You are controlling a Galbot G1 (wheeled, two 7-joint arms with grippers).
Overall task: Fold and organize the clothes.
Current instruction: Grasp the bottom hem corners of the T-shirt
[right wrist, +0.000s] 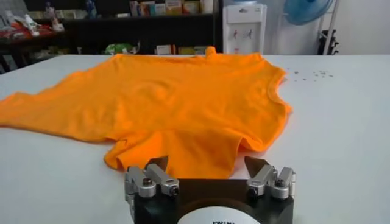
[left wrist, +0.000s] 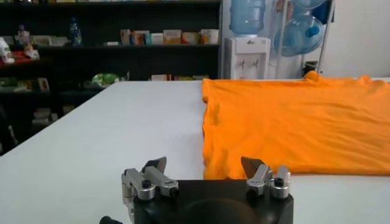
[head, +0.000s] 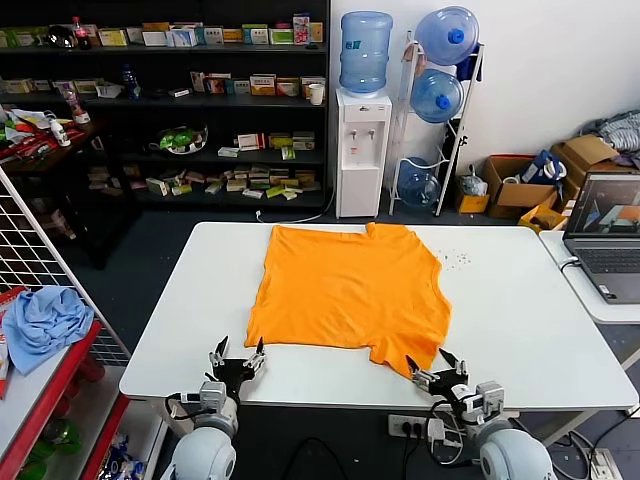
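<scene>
The orange T-shirt (head: 350,290) lies spread flat on the white table (head: 520,310), its plain side up; no lettering shows. My left gripper (head: 237,356) is open and empty at the table's near edge, just short of the shirt's near left corner (left wrist: 210,167). My right gripper (head: 432,368) is open and empty at the near edge, just in front of the shirt's near right sleeve (right wrist: 177,155). The shirt covers only the right part of the left wrist view (left wrist: 292,122), and in the right wrist view (right wrist: 170,103) it lies beyond the open jaws.
A laptop (head: 605,235) stands on a second table at the right. A light blue cloth (head: 45,320) lies on a red shelf at the left. A water dispenser (head: 362,150) and stocked shelves (head: 170,110) stand behind the table.
</scene>
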